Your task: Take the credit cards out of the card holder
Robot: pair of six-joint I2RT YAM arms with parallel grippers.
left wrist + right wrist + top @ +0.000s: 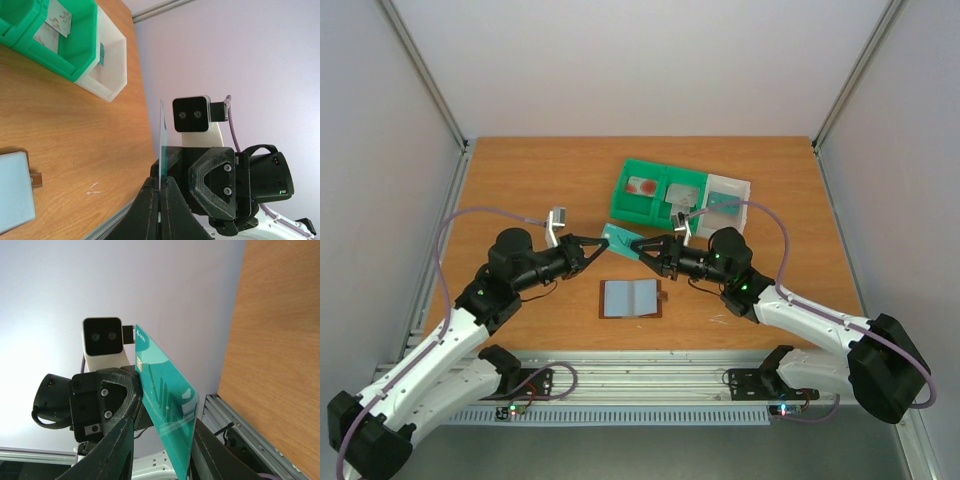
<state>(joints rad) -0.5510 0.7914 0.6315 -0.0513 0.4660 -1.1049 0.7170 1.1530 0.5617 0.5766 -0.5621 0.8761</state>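
The card holder (pixel 631 298) lies open on the table, its pale blue-grey inside up and its small brown tab at the right edge. It also shows in the left wrist view (pixel 15 192). A teal credit card (pixel 620 238) hangs in the air between my two grippers. My left gripper (pixel 594 247) is shut on one end of it; the left wrist view shows the card (pixel 161 135) edge-on between the shut fingers (pixel 147 200). My right gripper (pixel 646 247) is open, with the card (pixel 165 400) slanting between its spread fingers (pixel 120 440).
A green compartment tray (pixel 660 205) stands behind the grippers with cards (pixel 642 185) in it, and a white bin (pixel 740 186) adjoins its right side. Both show in the left wrist view, the tray (pixel 75 55) and the bin (pixel 112 70). The table's front edge and metal rail run under the arms.
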